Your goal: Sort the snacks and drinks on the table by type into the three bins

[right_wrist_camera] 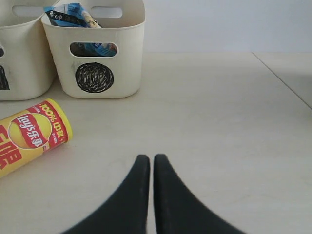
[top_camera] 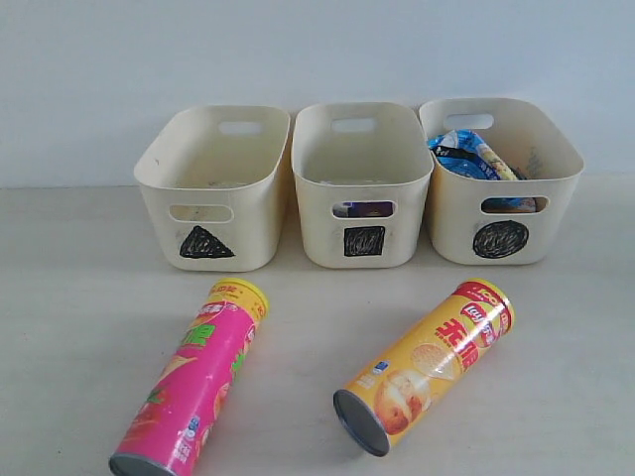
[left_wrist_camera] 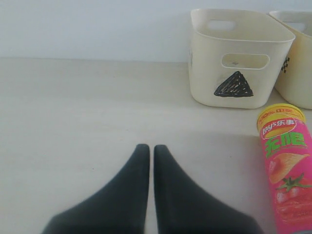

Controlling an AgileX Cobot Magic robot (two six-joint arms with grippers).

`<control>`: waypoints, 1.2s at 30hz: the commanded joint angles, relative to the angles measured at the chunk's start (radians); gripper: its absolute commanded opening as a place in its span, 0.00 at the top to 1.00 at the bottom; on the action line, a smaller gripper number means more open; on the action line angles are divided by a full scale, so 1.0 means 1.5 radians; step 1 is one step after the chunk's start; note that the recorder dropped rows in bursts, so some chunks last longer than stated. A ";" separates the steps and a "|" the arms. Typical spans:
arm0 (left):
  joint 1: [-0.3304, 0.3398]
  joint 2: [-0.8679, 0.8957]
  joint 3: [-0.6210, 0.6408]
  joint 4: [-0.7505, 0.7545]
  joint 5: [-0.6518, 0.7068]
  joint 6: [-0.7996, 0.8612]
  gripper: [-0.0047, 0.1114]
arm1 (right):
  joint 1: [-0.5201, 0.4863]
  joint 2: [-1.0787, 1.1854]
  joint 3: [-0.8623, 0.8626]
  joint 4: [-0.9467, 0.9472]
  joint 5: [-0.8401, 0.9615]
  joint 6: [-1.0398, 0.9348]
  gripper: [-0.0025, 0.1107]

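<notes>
Pink chip tube (top_camera: 189, 382) and yellow chip tube (top_camera: 427, 365) lie on tabletop (top_camera: 69, 297) before the three bins (top_camera: 317, 198); left gripper (left_wrist_camera: 151, 151) and right gripper (right_wrist_camera: 151, 160) closed, empty; open left wide, take pink tube mid-body, across its axis.

i count three bins: the triangle bin (top_camera: 213, 188), the square bin (top_camera: 362, 178), the circle bin (top_camera: 501, 198). two chip tubes on the worktop (top_camera: 79, 297): one pink tube (top_camera: 189, 392), one yellow tube (top_camera: 427, 367). one dark purple pack (top_camera: 363, 209) shows through the square bin's slot. the blue-white packets (top_camera: 461, 154) in the circle bin are too bunched for me to count.
</notes>
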 commanded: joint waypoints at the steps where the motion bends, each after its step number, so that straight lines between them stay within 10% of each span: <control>1: 0.001 -0.002 -0.002 -0.005 -0.005 0.000 0.92 | 0.001 -0.004 0.000 -0.006 -0.002 -0.002 0.97; 11: 0.001 -0.002 -0.002 0.011 -0.023 0.029 0.92 | 0.001 -0.004 0.000 -0.006 -0.002 -0.003 0.97; 16: 0.001 -0.002 -0.002 -0.150 -0.154 -0.035 0.92 | 0.001 -0.004 0.000 -0.006 -0.002 0.000 0.97; 27: 0.001 -0.002 -0.002 -0.151 -0.443 -0.151 0.92 | 0.001 -0.004 0.000 -0.006 -0.002 0.000 0.97; 36: 0.001 0.156 -0.190 -0.053 -0.367 -0.162 0.92 | 0.001 -0.004 0.000 -0.006 -0.002 0.000 0.97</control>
